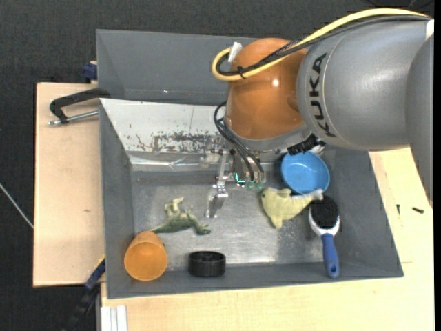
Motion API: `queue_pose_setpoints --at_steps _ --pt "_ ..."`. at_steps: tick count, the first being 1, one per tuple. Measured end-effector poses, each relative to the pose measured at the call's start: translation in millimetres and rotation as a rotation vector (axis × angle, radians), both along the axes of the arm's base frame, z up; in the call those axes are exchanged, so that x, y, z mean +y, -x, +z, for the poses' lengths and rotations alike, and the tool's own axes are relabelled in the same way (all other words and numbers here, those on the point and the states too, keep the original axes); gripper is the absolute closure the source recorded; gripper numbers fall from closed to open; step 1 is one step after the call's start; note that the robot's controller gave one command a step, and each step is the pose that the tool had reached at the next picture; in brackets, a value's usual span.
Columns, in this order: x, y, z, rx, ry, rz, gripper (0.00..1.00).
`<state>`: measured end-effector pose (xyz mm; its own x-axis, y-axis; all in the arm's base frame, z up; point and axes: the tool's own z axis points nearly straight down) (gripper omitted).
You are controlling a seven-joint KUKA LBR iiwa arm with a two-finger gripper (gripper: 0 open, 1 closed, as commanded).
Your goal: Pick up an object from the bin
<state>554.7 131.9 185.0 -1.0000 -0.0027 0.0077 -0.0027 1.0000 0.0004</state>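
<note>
The gripper (219, 200) hangs low over the middle of the bin (114, 205), under the arm's orange cover; whether it is open or closed, and whether it has hold of anything, I cannot tell; the nearest thing is a green toy dinosaur (181, 221), lying just to its left on the floor; a yellow toy animal lies to its right, beside a blue bowl (305, 173) and a blue-handled brush (326, 232); an orange cup (145, 256) and a black cap (207, 263) lie by the front wall.
</note>
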Motion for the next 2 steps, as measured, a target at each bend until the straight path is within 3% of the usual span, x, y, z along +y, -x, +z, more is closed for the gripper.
queue_pose_setpoints --at_steps 1,2 --pt "5.2 29.2 -112.8 -0.018 -0.004 0.357 0.0" --pt "5.4 26.5 -110.0 -0.027 -0.005 0.354 1.0"
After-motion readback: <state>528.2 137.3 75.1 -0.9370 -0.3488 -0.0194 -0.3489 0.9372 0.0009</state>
